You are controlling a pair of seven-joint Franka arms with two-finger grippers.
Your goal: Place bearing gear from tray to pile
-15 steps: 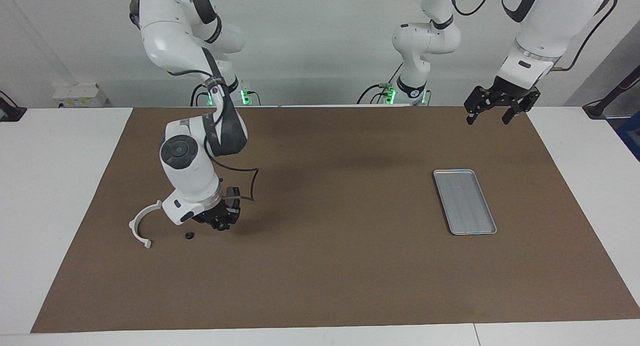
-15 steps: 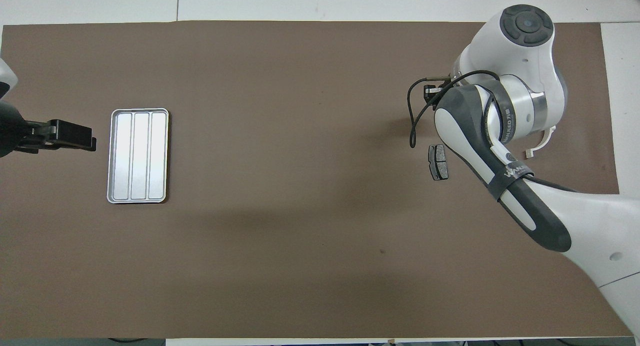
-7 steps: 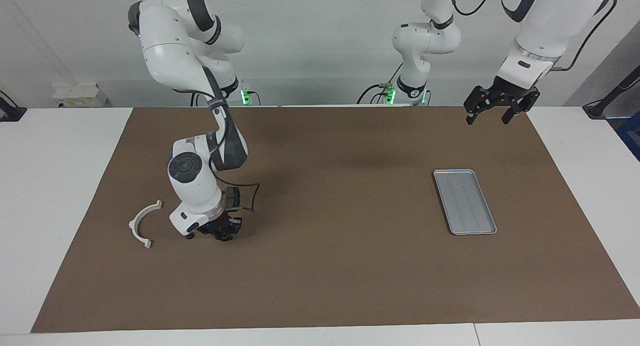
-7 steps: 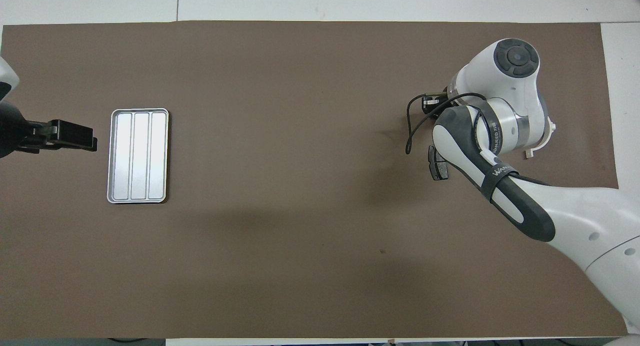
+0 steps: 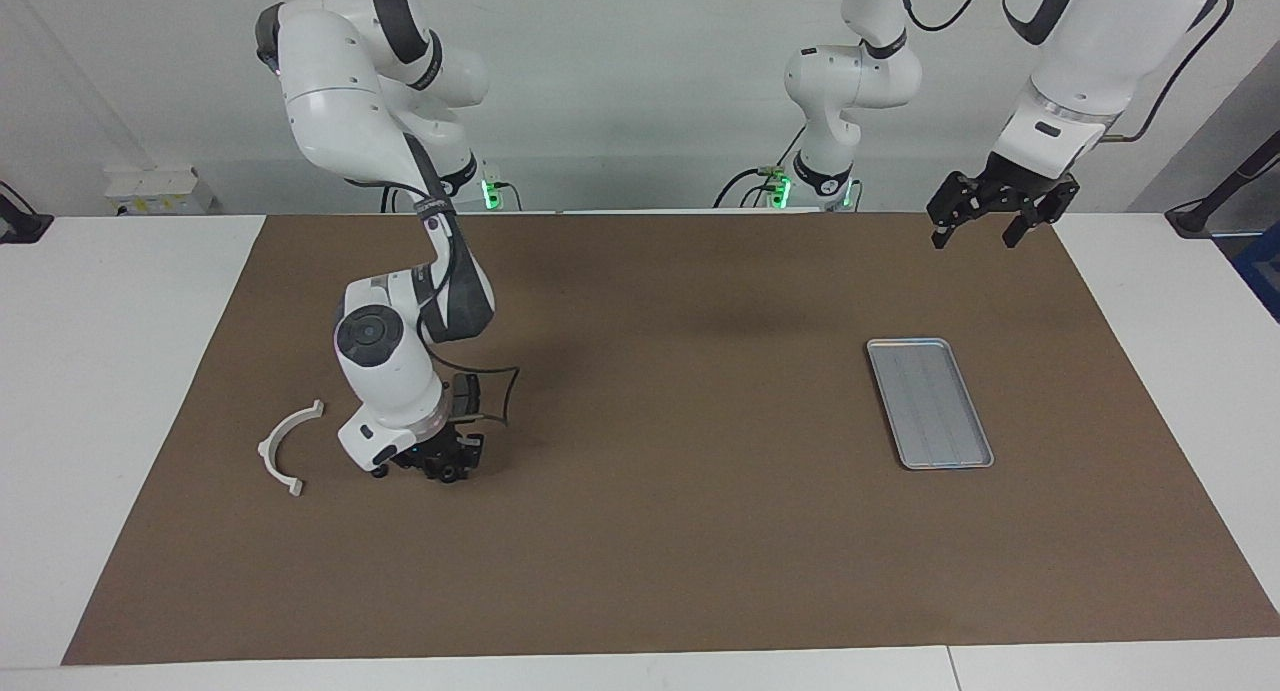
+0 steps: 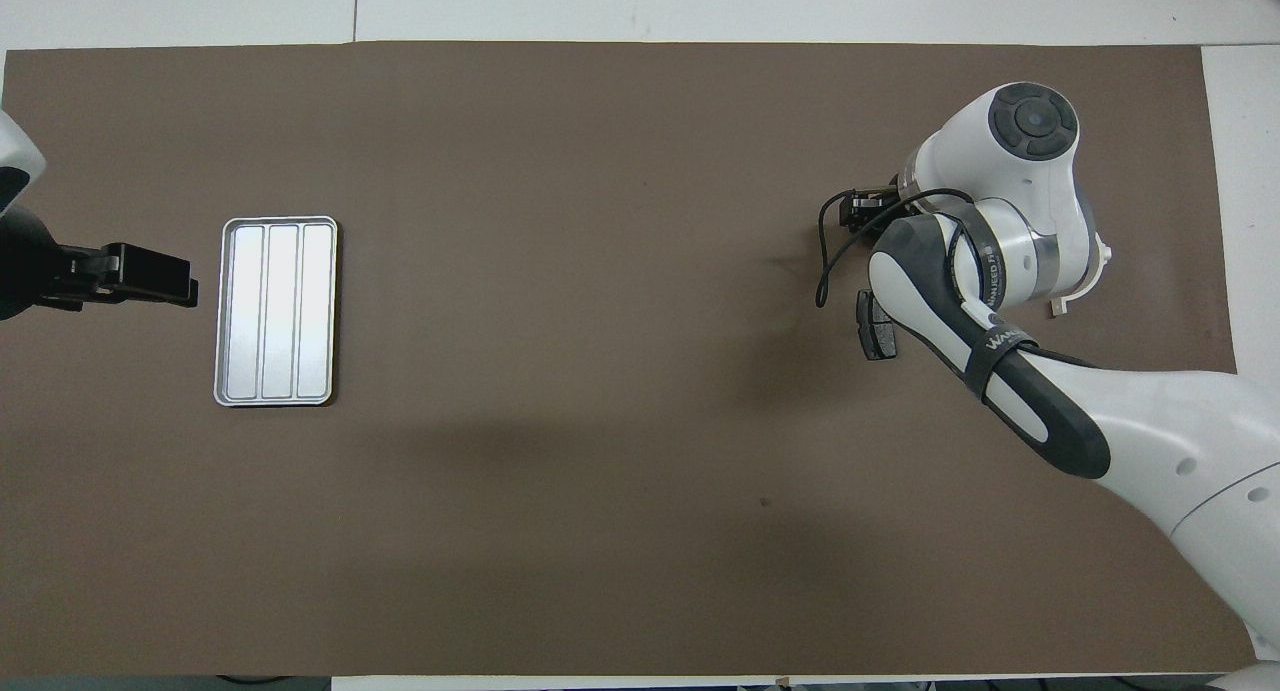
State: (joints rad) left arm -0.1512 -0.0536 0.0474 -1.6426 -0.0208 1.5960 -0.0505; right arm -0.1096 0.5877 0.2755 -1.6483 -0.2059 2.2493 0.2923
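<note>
Black bearing gear (image 5: 378,471) lies on the mat (image 5: 650,531) between the white arc (image 5: 285,449) and my lowered right gripper (image 5: 442,468), whose grip I cannot tell; my left gripper (image 5: 985,221) waits, spread open, well apart.

A robotics lab: two white Franka arms are mounted side by side at one edge of a white table (image 5: 120,371), against a plain pale wall. A brown mat (image 5: 660,531) covers most of the table, and cables with green indicator lights sit at the arms' bases.
</note>
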